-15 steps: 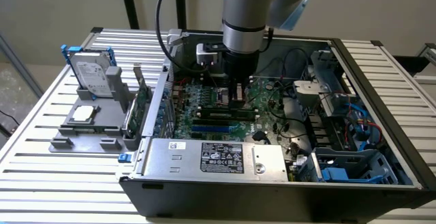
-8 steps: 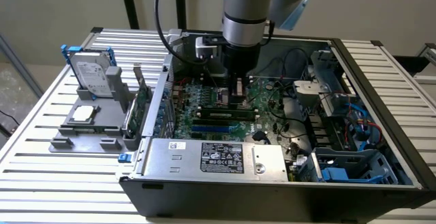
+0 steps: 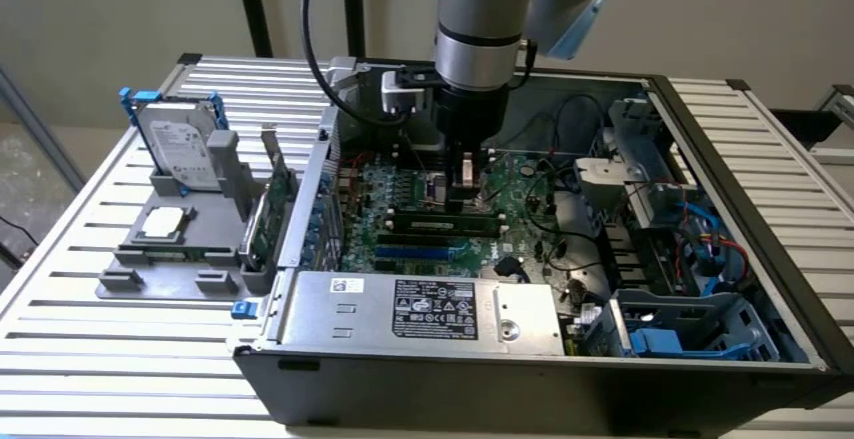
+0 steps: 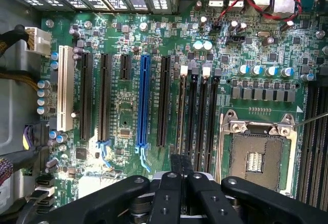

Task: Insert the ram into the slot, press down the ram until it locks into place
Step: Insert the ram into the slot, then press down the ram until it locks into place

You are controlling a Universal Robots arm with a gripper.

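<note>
The ram [image 3: 441, 225], a thin dark-green stick with black chips, sits on edge in one of the parallel black slots [image 3: 400, 239] on the motherboard inside the open case. In the wrist view I see the ram [image 4: 183, 111] edge-on in the slot nearest the blue connector, with empty slots [image 4: 201, 116] beside it and white end clips [image 4: 184, 70] at the far end. My gripper [image 3: 467, 199] reaches down into the case over about the middle of the ram. My gripper [image 4: 180, 158] has its fingers shut together with nothing between them, above about the middle of the slot.
A silver power supply [image 3: 414, 309] lies along the case's front. Loose cables [image 3: 587, 249] and a blue drive cage [image 3: 667, 339] fill the exterior view's right. A grey tray with a hard drive [image 3: 180, 149] and an upright green card [image 3: 274, 214] stand outside. The CPU socket [image 4: 256, 157] adjoins the slots.
</note>
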